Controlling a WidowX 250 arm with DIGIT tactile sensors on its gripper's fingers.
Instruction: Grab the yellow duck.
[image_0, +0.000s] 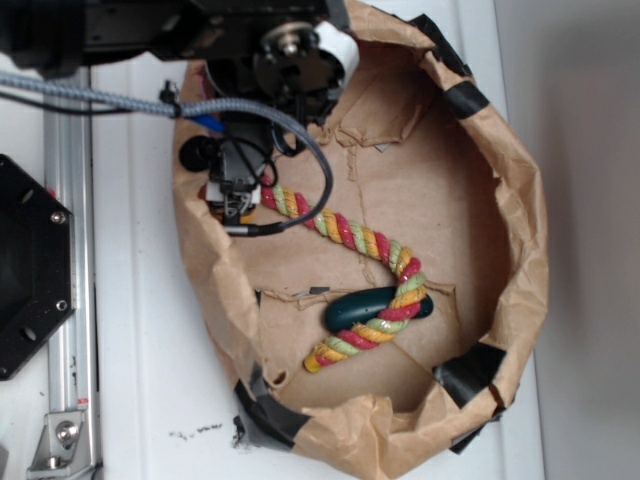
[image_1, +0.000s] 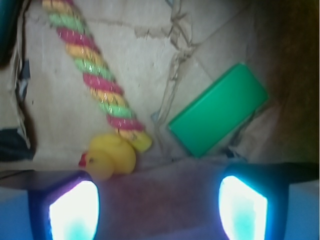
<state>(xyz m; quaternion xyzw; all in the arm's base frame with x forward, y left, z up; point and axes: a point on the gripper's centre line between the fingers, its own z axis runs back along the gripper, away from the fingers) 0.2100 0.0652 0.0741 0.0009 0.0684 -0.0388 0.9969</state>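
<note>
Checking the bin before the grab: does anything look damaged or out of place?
The paper bin's brown lining is torn and creased, patched with black tape. The rope toy lies draped over a dark green object. Nothing is spilled.

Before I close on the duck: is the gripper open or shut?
Open. In the wrist view the gripper shows its two fingers spread wide with nothing between them; the duck sits ahead, nearer one finger.
</note>
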